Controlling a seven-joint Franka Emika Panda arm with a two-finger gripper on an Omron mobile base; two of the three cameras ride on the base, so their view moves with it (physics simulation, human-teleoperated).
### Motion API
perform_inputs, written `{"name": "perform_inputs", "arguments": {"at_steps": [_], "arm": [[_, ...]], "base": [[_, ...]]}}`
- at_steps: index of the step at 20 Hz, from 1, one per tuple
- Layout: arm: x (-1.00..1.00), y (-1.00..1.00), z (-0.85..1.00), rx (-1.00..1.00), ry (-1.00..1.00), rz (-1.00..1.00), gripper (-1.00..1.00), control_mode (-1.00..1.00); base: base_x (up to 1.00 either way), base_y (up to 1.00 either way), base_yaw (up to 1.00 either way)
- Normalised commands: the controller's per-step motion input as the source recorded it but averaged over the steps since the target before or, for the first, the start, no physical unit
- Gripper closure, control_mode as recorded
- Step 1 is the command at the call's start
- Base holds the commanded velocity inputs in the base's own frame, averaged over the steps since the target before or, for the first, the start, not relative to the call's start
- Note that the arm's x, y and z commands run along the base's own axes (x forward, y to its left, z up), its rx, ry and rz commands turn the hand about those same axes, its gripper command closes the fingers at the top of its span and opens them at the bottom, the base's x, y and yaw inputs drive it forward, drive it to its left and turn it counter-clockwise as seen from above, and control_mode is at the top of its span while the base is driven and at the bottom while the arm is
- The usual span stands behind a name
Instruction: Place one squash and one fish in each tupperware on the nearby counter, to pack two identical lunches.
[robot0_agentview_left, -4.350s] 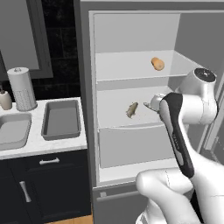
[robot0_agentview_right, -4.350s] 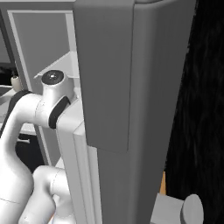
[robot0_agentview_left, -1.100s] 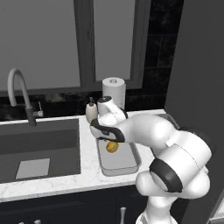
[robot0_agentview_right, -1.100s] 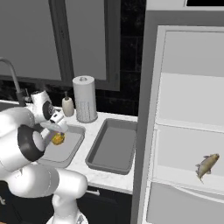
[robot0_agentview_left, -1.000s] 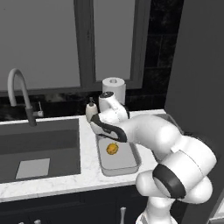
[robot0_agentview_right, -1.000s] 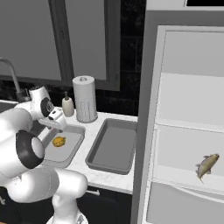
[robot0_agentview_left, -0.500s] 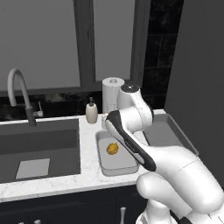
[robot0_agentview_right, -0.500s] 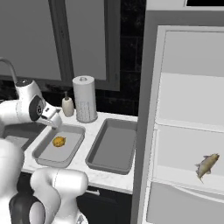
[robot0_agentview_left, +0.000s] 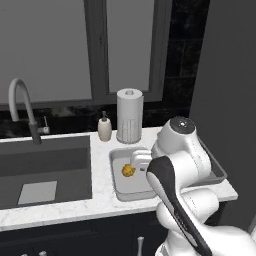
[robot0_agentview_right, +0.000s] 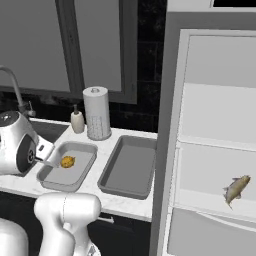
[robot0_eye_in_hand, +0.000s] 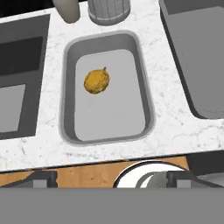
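Sitting loose in the lighter shallow grey rectangular tray (robot0_eye_in_hand: 148, 103) on the white marbled counter (robot0_eye_in_hand: 175, 127), the lumpy orange squash (robot0_eye_in_hand: 96, 81) lies apart from the empty, wide-open gripper (robot0_agentview_right: 44, 161).

A yellow-orange squash (robot0_eye_in_hand: 96, 81) sits in a pale grey tray (robot0_eye_in_hand: 148, 109), beside a darker grey tray (robot0_agentview_right: 125, 187), on the white, faintly grey-marbled surface (robot0_eye_in_hand: 175, 122).

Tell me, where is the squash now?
The squash lies in the lighter tupperware on the counter, between the sink and the darker tray.
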Motion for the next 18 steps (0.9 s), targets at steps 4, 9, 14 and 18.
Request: {"name": "perform_inputs", "arguments": {"at_steps": [4, 9, 14, 18], "arm": [[-0.25, 0.00, 0.00, 0.00, -0.05, -0.02, -1.00, 1.00], [0.00, 0.00, 0.00, 0.00, 0.00, 0.00, -1.00, 1.00], [0.00, 0.00, 0.00, 0.00, 0.00, 0.00, -1.00, 1.00], [0.00, 0.00, 0.00, 0.00, 0.00, 0.00, -1.00, 1.00]], "base": [[-0.75, -0.08, -0.07], [-1.00, -0.39, -0.15], [-0.97, -0.95, -0.31], [-0.42, -1.00, -0.31]]}}
